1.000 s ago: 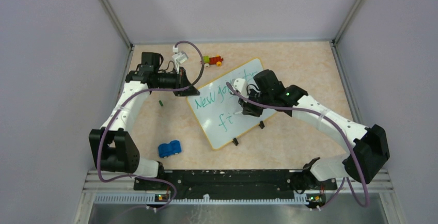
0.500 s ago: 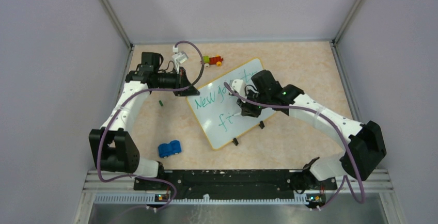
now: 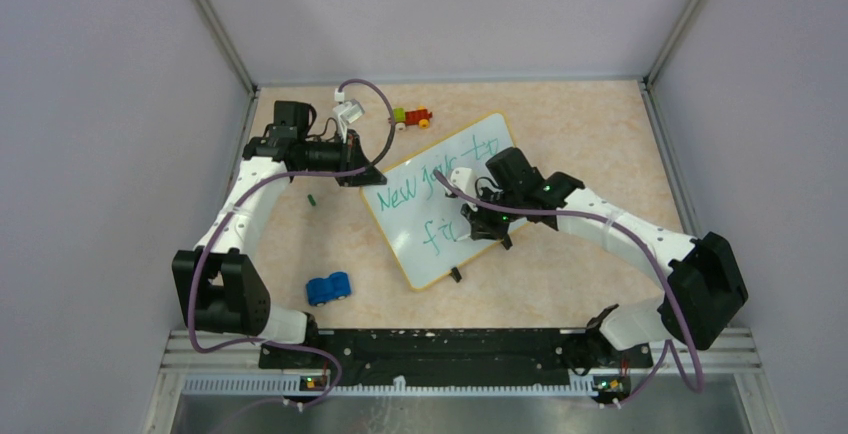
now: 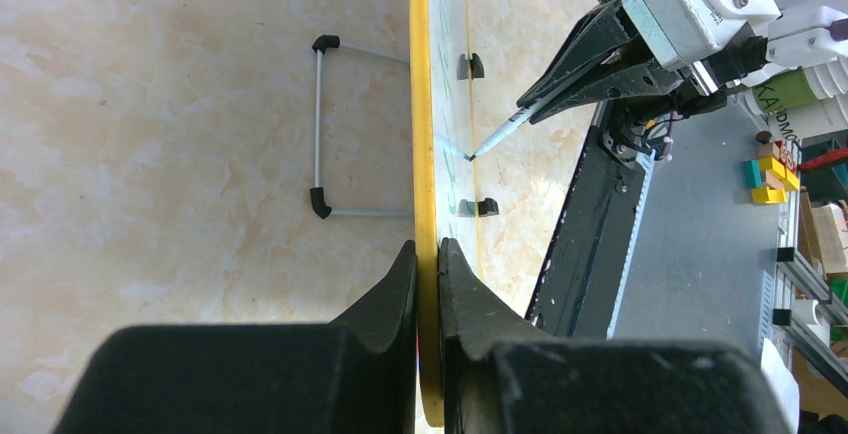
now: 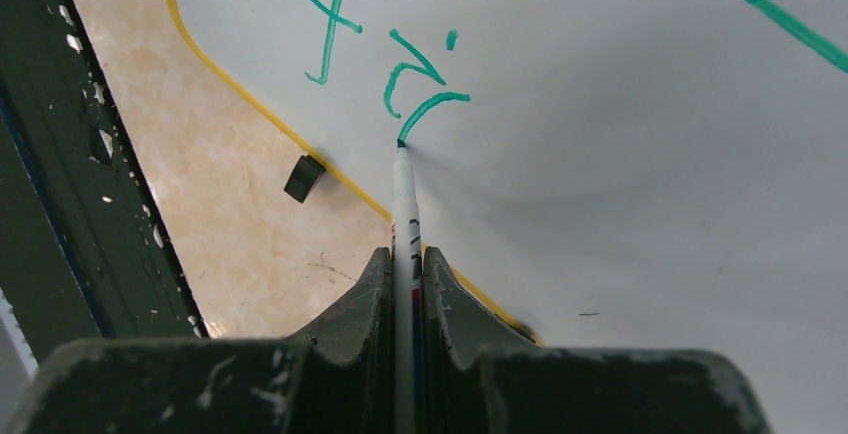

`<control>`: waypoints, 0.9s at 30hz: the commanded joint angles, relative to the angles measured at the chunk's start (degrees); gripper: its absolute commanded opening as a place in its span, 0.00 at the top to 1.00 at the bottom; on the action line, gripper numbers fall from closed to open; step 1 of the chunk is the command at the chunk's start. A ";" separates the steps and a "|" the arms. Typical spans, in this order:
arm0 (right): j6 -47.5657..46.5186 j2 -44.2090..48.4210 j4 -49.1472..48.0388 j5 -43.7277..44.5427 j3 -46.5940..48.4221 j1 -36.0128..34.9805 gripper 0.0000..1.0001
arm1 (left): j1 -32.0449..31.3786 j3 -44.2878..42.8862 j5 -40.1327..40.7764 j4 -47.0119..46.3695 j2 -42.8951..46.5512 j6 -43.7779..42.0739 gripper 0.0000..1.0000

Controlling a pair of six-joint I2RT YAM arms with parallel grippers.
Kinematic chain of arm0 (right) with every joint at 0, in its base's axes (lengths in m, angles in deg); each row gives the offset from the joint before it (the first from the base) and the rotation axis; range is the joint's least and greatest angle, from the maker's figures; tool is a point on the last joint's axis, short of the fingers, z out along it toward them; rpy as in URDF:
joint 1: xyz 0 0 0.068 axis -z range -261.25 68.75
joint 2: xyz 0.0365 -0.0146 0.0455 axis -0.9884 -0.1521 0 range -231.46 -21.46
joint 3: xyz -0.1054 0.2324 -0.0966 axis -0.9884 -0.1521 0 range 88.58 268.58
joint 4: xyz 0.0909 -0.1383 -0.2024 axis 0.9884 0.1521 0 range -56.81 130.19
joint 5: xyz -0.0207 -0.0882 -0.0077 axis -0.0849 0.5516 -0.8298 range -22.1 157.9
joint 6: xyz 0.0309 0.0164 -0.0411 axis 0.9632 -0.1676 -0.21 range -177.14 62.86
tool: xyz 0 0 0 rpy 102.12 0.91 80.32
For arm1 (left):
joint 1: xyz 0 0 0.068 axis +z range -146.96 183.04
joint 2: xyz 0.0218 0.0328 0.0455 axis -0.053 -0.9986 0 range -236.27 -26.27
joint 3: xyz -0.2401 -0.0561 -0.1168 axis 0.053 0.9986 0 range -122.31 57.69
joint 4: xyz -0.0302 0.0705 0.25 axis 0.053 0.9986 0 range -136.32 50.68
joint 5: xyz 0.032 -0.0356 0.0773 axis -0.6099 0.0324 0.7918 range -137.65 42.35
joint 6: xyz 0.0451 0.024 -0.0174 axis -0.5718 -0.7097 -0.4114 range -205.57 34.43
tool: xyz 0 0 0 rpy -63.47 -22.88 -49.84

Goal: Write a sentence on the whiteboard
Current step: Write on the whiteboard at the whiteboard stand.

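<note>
The whiteboard [image 3: 402, 229] is found slantwise in the middle of the desk [image 3: 580, 134], with the sentence [image 3: 408, 195] about half done in green. One top line is readable, and "fi" has been started below it.

The left gripper [image 4: 427, 250] is clamped almost fully shut on the board's yellow rim at a corner. The right gripper [image 5: 405, 254] is squeezed tight on a marker [image 5: 404, 204], whose tip is planted at the end of a fresh curved stroke.

What could go sideways, as a guess:
- The board is only pinched at one corner, so a hard push from the pen could pivot it and the letters would get skewed.
- The second line sits close to the lower rim and a black clip [image 5: 303, 177], so room could run out fast.
- The top line is overhung by the right arm, so wet ink could get smeared.
- The marker is held by a thin barrel and could get twisted in the gripper.

On views, the whole layout is only given by the overhead camera, along with a blue toy car [image 3: 328, 288] and some coloured blocks [image 3: 411, 116], which are well clear of the board. The board is seen edge-on from the left wrist, so tip contact can be checked there, and a wire stand [image 4: 320, 124] shows up behind it. Stroke detail is only offered by the right wrist.
</note>
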 commanded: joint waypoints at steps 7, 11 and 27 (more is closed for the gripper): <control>0.67 -0.06 -3.70 1.32 5.24 0.45 1.00 | -1.24 0.38 1.40 -0.14 -0.73 -3.52 1.00; 0.66 -0.18 -3.60 1.50 6.32 0.88 1.00 | -1.24 0.22 1.36 -0.05 -0.73 -3.52 1.00; -1.17 0.69 -1.76 2.86 4.83 4.01 1.00 | -1.24 0.18 1.47 0.12 -1.12 -3.69 1.00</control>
